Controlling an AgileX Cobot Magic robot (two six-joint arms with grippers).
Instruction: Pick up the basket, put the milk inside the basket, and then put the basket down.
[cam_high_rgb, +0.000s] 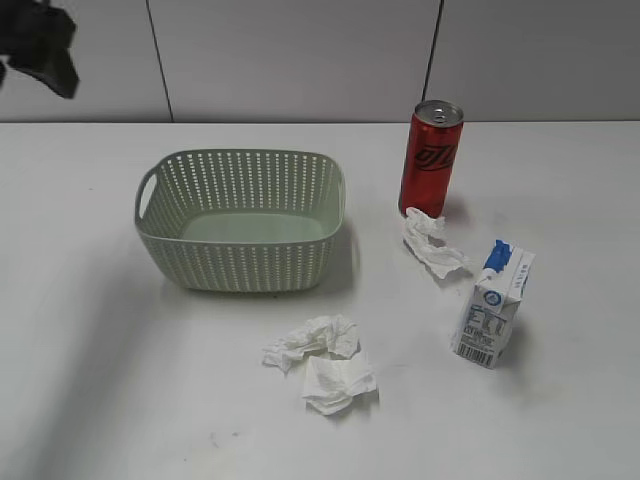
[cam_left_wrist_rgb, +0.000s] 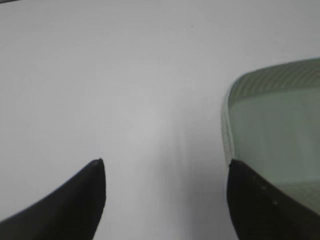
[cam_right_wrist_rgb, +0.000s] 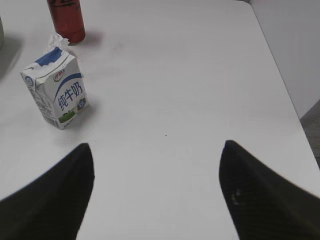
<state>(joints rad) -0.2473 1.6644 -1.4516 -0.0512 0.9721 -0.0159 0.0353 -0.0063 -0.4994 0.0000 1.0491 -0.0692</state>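
The sage-green basket stands empty on the white table, left of centre. Its rim and floor show at the right edge of the left wrist view. The milk stands upright at the right front, white with a blue top; it also shows in the right wrist view. My left gripper is open and empty, high above the table beside the basket's left end; a dark part of that arm shows top left. My right gripper is open and empty, to the right of the milk.
A tall red soda can stands behind the milk, also in the right wrist view. Crumpled tissues lie by the can and in front of the basket. The table's right edge is near the right gripper.
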